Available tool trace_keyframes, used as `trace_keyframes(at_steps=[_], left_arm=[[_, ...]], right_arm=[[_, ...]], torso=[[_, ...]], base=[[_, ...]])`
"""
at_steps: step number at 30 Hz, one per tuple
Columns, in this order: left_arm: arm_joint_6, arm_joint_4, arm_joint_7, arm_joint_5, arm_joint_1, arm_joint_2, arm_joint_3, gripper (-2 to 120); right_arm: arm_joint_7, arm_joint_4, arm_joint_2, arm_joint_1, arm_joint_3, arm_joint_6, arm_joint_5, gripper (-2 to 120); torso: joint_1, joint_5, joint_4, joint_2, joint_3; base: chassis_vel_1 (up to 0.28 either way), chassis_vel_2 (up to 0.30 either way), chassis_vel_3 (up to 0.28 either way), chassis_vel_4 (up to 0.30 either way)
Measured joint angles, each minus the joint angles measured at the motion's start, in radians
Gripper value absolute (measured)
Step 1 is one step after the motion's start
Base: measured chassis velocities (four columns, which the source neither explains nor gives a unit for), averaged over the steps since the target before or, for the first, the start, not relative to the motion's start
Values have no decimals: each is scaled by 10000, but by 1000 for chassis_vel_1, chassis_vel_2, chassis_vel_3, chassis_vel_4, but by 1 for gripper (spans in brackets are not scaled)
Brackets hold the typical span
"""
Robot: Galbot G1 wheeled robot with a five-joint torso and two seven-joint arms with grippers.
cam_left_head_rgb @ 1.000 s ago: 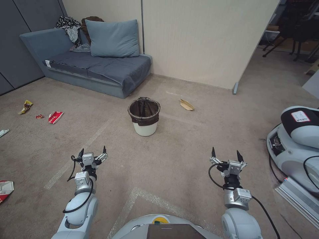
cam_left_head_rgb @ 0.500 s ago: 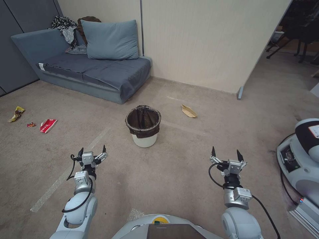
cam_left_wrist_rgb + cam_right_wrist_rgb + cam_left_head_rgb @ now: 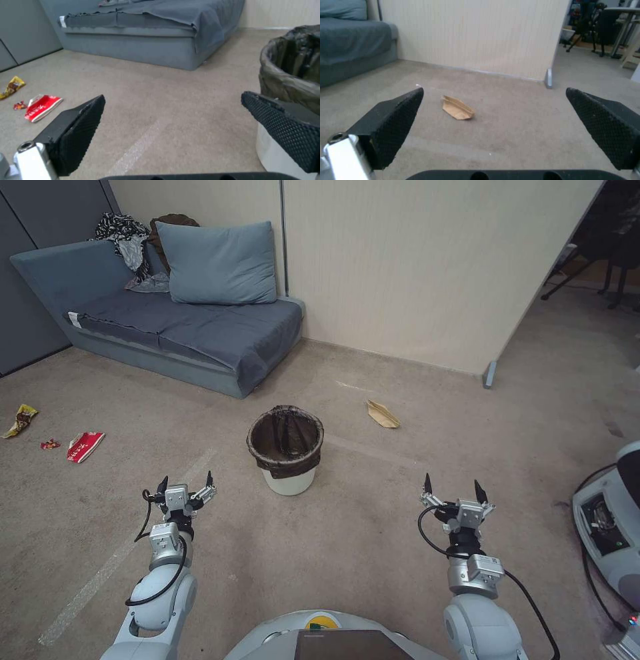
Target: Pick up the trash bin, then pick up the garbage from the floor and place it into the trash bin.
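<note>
The trash bin [image 3: 285, 450] is a small white pail with a dark bag over its rim; it stands upright on the carpet ahead of me, between my two arms, and also shows as the bin [image 3: 290, 72] in the left wrist view. Garbage lies around it: a tan paper bag [image 3: 383, 414] [image 3: 457, 111] to its right, a red-and-white packet [image 3: 85, 446] [image 3: 41, 107], a small red scrap [image 3: 49, 444] and a yellow wrapper [image 3: 19, 419] [image 3: 12, 86] far left. My left gripper [image 3: 185, 487] and right gripper [image 3: 453, 492] hang open and empty, short of the bin.
A blue-grey sofa [image 3: 180, 323] with a cushion and clothes stands behind the bin on the left. A beige partition wall [image 3: 427, 267] runs behind it, ending at a foot [image 3: 491, 375]. A white machine [image 3: 610, 527] sits at the right edge. Open carpet surrounds the bin.
The whole head view has shifted: the bin and sofa sit lower and nearer, the left litter and the white machine have slid outward. Both arms hold the same pose, grippers open.
</note>
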Motion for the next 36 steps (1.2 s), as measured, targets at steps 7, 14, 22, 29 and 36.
trace_keyframes(at_steps=[7, 14, 22, 29, 36], left_arm=[[3, -58, -3, -6, 15, -9, -14, 100], [7, -137, -9, -11, 16, -30, -16, 100], [27, -218, -35, -63, 16, 30, -31, 100], [77, -315, -60, -173, -30, 206, -47, 100], [532, -909, -203, -750, 39, 1197, 58, 100]], right_arm=[[9, -10, 13, 49, -17, -11, 7, 100], [29, -8, 34, 61, -23, -15, 11, 100], [33, -12, 57, 80, -48, -15, -14, 100], [61, -55, 103, 108, -92, 43, -46, 100], [117, -100, 99, 92, -93, 114, -86, 100]], torso=[[0, 0, -1, 0, 0], [0, 0, -3, 0, 0], [0, 0, 1, 0, 0], [0, 1, -2, 0, 0], [0, -1, -1, 0, -1]], base=[[-126, 132, 130, -125], [-117, 110, 117, -113], [-107, 127, 127, -112], [-91, 86, 83, -100], [0, 0, 0, 0]])
